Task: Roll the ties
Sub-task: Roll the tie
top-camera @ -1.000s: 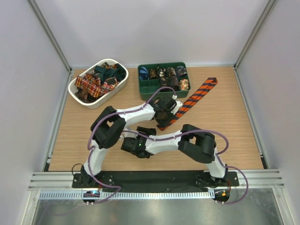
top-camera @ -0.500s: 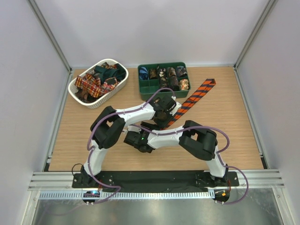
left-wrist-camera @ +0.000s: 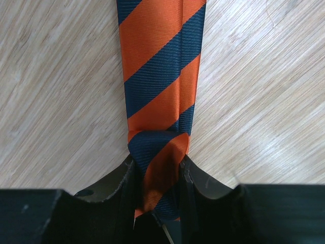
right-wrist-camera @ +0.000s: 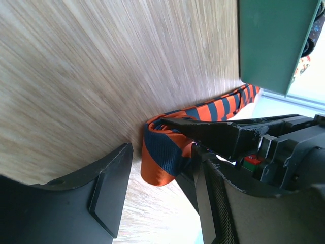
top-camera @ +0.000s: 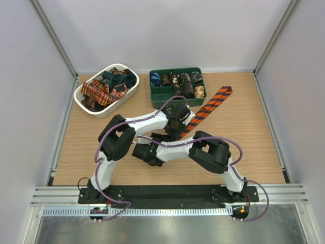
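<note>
The orange-and-dark-blue diagonally striped fabric necktie (top-camera: 209, 105) lies stretched slantwise across the light wooden tabletop (top-camera: 244, 147), its wide end out beside the green compartmented plastic tray (top-camera: 175, 70). Its narrow near end is doubled over into the start of a roll, and the left arm's black two-finger gripper (left-wrist-camera: 157, 175) clamps that fold between its fingers, presumably so the core cannot spring open. The right arm's black two-finger gripper (right-wrist-camera: 162, 173) sits low over the table with its fingers apart on either side of the same folded end (whether either pad touches the cloth I cannot tell), placed, I judge, to steady or take over the roll.
</note>
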You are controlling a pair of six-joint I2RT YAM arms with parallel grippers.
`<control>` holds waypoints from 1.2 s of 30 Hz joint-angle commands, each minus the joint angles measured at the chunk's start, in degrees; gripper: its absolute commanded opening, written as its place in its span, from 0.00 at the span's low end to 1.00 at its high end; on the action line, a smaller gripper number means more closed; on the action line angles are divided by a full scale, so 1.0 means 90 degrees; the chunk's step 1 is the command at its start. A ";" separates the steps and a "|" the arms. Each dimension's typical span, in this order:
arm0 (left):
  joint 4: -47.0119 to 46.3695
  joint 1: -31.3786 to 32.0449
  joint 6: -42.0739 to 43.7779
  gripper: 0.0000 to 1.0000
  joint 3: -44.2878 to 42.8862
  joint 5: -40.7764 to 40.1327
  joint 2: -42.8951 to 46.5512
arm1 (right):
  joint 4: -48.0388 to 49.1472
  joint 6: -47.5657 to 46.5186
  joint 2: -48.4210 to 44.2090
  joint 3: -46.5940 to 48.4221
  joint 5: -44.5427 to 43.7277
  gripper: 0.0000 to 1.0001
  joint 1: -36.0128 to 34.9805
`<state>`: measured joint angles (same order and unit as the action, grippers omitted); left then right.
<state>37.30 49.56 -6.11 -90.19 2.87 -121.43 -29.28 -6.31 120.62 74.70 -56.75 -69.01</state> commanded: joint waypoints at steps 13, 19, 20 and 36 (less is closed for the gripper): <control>0.2379 0.0001 -0.0093 0.02 0.0393 0.0276 -0.0786 | -0.1219 0.0935 0.0895 0.0421 0.0007 0.46 0.0305; 0.2389 0.0001 -0.0093 0.02 0.0422 0.0247 -0.0805 | -0.1541 0.1276 0.1012 0.0664 -0.0286 0.21 0.0305; 0.2370 -0.0009 -0.0093 0.02 0.0412 0.0257 -0.0815 | -0.1590 0.1335 0.1031 0.0704 -0.0305 0.17 0.0305; 0.1618 -0.0009 -0.0024 0.48 0.0100 -0.0464 -0.0210 | -0.1581 0.1335 0.0456 0.0685 0.0563 0.07 0.0031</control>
<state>41.25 49.69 -6.04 -91.70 1.32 -121.84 -41.91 4.08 126.82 82.00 -59.27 -68.55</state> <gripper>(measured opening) 0.470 0.314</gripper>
